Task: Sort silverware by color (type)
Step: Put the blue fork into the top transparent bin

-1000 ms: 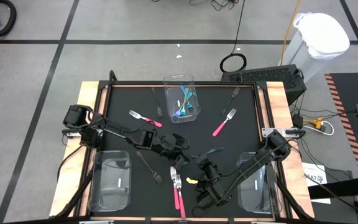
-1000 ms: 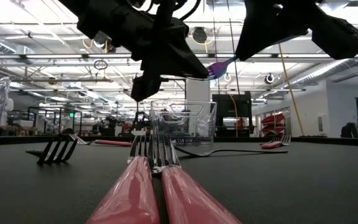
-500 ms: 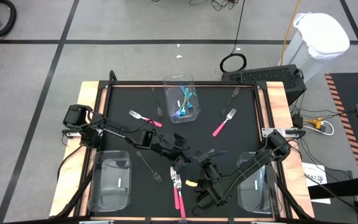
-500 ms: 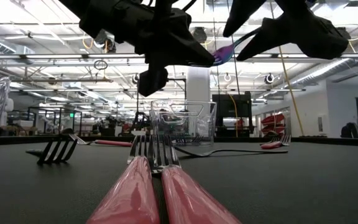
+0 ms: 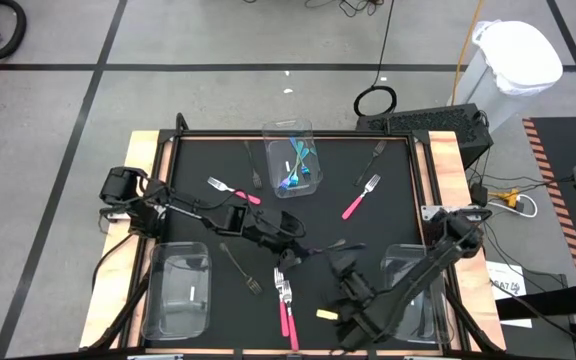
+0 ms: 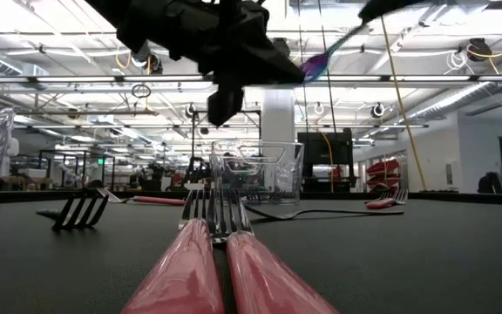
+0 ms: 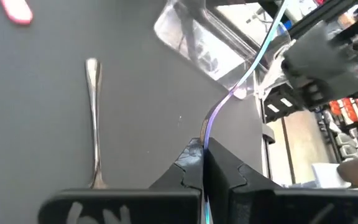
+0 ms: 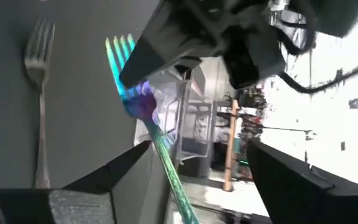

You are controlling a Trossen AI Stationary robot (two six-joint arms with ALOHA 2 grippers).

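Here, left gripper (image 7: 202,163) pinches unmarked iridescent fork (image 7: 229,99).

In the high view the iridescent fork (image 5: 320,247) is only a thin dark streak beside the left claw (image 5: 298,243), its colour too small to read. The low view cuts off most of both arms at the top edge, and the two pink-handled forks (image 6: 212,253) run out of the bottom edge, their handles a blur. In the left wrist view the fork's tines are hidden between the claw's fingers (image 7: 191,168) (only the bent handle shows). The right wrist view loses the handle end of that fork (image 8: 143,106) past the picture's edge. Utensils inside the far clear bin (image 5: 291,150) overlap, so their count cannot be told.
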